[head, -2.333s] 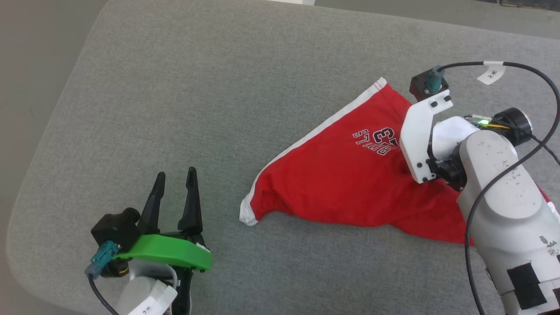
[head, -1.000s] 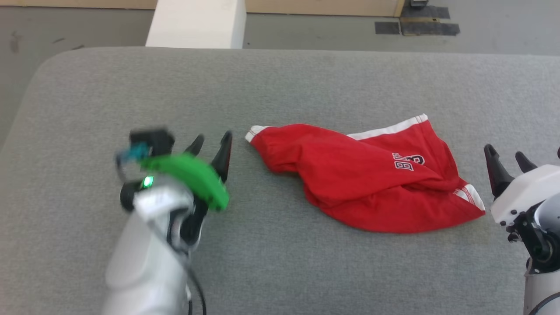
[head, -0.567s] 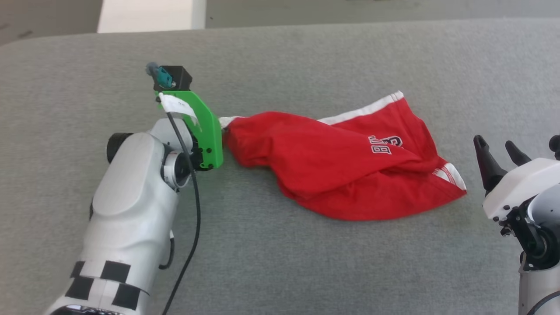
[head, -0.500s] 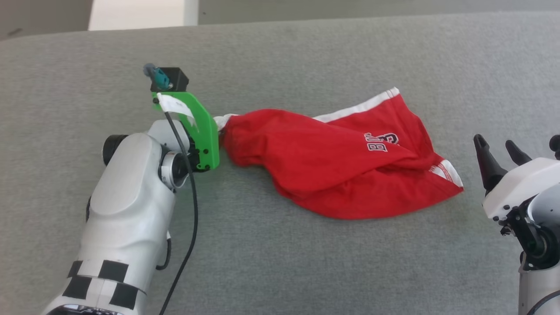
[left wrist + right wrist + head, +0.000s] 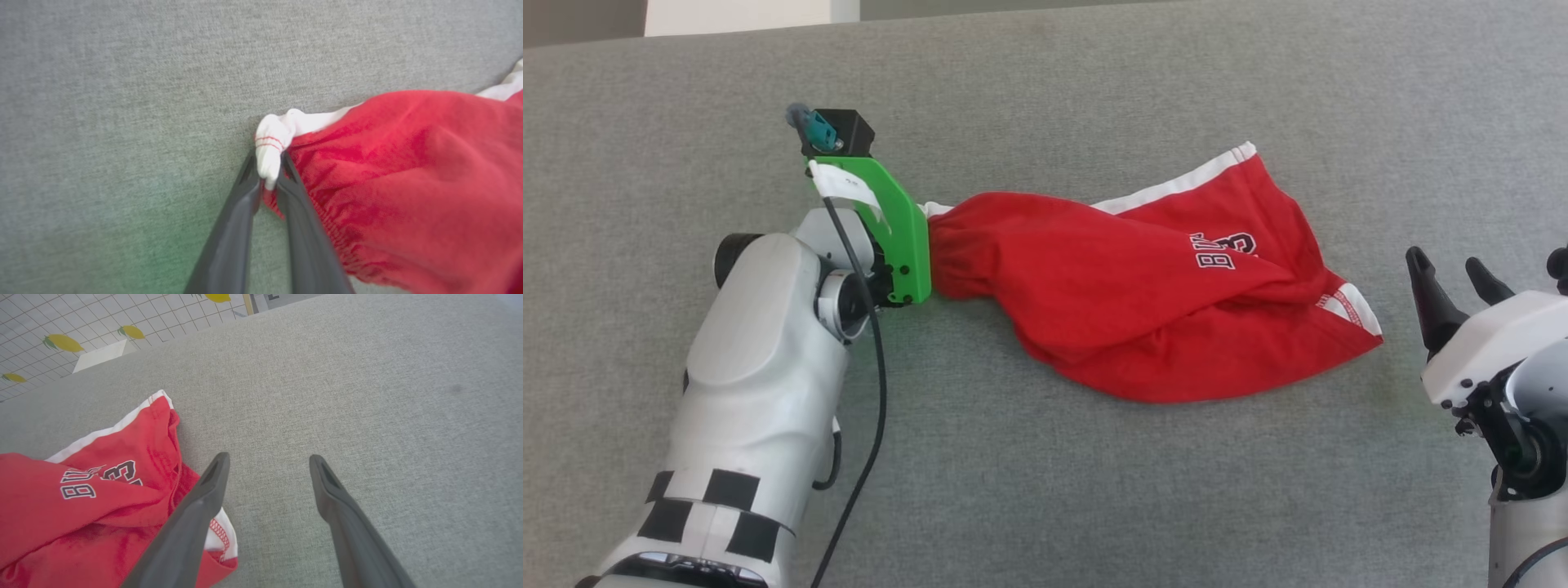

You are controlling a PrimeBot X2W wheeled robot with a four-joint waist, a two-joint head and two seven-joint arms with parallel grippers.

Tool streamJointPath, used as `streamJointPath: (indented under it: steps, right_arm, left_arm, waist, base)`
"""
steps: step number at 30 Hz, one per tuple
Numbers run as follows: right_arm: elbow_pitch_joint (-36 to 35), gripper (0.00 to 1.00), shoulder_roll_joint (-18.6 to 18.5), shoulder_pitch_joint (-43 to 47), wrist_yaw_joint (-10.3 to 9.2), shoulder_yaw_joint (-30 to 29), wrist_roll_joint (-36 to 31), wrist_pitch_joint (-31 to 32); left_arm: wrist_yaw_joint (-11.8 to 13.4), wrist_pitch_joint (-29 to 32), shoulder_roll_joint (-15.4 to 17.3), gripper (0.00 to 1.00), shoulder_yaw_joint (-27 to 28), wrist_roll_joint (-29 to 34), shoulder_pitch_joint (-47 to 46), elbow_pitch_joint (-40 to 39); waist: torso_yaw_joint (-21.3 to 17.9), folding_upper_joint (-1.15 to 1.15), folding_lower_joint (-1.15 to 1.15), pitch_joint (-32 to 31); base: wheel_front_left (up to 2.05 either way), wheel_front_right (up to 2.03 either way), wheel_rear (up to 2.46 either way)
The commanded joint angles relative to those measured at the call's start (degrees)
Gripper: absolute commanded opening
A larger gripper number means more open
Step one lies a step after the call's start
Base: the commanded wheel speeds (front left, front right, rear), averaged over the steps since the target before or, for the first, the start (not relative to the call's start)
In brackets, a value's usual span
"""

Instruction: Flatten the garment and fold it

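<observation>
Left end effector (image 5: 268, 169) clamps garment (image 5: 1094, 286) corner | long axis runs left-right

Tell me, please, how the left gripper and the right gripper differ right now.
The left gripper is shut on a white corner of the garment; the right gripper is open, holding nothing. The left gripper's mount is green; the right gripper's is white. Both have two long dark fingers.
</observation>
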Motion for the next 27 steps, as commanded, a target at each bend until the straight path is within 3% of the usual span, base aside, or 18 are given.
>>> streamJointPath:
  steps: [1,6,13,19,27]
  right_arm:
    - [-0.3,1.00,0.0,-1.0,-0.09,0.2,-0.4,-0.1]
    - [-1.8,1.00,-0.5,-3.7,-0.09,1.5,-2.3,1.5]
    - [1.1,1.00,-5.7,-12.3,-0.09,9.8,-4.9,9.1]
    - [8.1,1.00,-10.7,-19.5,-0.09,16.4,-7.0,18.5]
    - [13.4,1.00,-14.0,-25.7,-0.09,23.4,-7.7,22.5]
  left_arm:
    - [-0.5,0.0,-0.9,0.00,-0.7,-0.4,1.4,1.2]
    - [-1.5,-5.0,-1.9,0.00,-1.1,-0.9,2.6,-2.0]
    - [-1.7,-9.5,-2.7,0.00,-1.8,-1.2,5.8,-9.1]
    - [-1.1,-10.3,-3.0,0.00,-2.5,-1.5,8.2,-16.2]
    - [-0.3,-9.6,-3.3,0.00,-3.4,-2.0,10.1,-24.7]
  waist:
    - [0.6,0.00,0.00,-0.2]
    - [2.2,0.00,0.00,-0.4]
    - [4.6,0.00,0.00,0.9]
    - [7.4,0.00,0.00,3.2]
    - [9.9,0.00,0.00,6.4]
  base:
    - [0.00,0.00,0.00]
    - [0.00,0.00,0.00]
    - [0.00,0.00,0.00]
    - [0.00,0.00,0.00]
    - [0.00,0.00,0.00]
